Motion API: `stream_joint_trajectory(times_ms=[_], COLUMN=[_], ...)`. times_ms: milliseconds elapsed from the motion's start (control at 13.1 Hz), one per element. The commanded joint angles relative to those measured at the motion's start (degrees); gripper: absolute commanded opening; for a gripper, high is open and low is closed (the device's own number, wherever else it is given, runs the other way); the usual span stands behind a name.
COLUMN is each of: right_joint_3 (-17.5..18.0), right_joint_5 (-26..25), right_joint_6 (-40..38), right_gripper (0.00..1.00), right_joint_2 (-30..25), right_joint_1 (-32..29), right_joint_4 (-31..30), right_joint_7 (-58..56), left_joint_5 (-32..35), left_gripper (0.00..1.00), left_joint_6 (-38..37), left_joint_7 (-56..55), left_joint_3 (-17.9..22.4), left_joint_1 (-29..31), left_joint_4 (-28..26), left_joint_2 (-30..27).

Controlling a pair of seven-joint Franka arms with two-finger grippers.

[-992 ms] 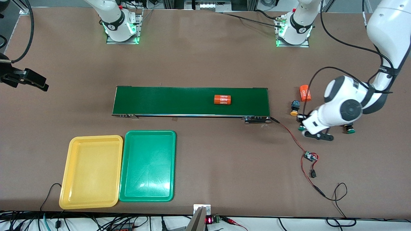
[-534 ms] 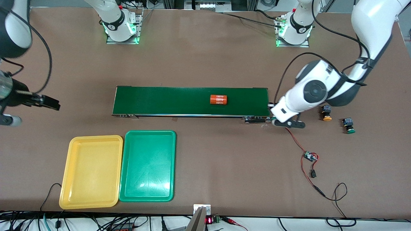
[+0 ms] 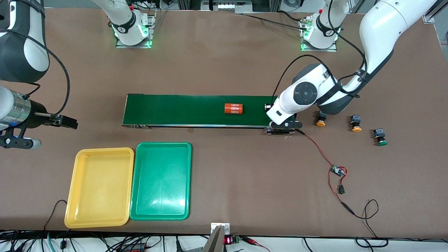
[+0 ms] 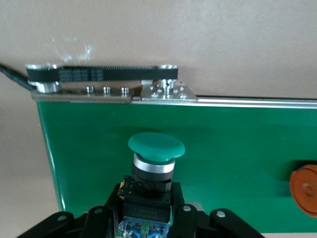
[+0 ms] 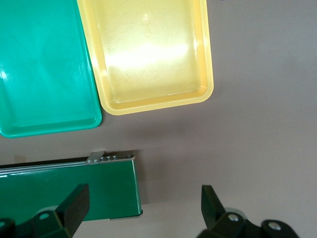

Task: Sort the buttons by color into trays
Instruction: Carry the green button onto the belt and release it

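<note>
Green-capped button [image 4: 155, 163] sits clamped between fingers of left gripper [image 4: 148, 218], cap pointing outward, above conveyor belt [image 4: 237, 148] end. Right gripper [image 5: 143, 208] waits near yellow tray [image 3: 99, 187], fingers apart.

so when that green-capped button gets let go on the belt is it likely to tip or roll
Probably tips: the green-capped button has a wide cap over a narrower body. Once down it may roll on that round cap. The left gripper, jaws shut on its blocky body, holds it over the belt.
</note>
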Motion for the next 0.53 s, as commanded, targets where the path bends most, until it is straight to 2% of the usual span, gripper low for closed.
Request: stream_joint_trajectory(times_ms=[0,76,153,305,458], right_joint_3=[0.26,0.26,0.35,0.26,0.26], right_joint_5=[0.75,0.92,1.10,2.42,2.16], right_joint_6=[-0.29,0.06,0.49,0.94,0.94], right_gripper=[1.00,1.00,1.00,1.00,1.00], right_joint_2=[0.52,0.52,0.79,1.23,1.23], right_joint_1=[0.20,0.02,-0.32,-0.42,-0.33], right_joint_4=[0.32,0.14,0.14,0.23,0.23], right_joint_7=[0.03,-0.06,-0.41,-5.39,-6.48], left_joint_5=[0.41,0.41,0.41,0.41,0.41], left_gripper=[0.38,0.45,0.59,1.00,1.00], left_joint_6=[0.65,0.57,0.57,0.13,-0.31], left_joint_7=[-4.04,-4.23,-4.23,-3.44,-3.44], left_joint_3=[-0.46,-0.20,-0.11,-0.37,-0.99], left_joint_1=[0.18,0.18,0.36,1.06,2.37], left_joint_4=[-1.49,-1.59,-1.59,-0.89,0.68], left_joint_2=[-0.14,-0.14,-0.14,-0.58,-1.45])
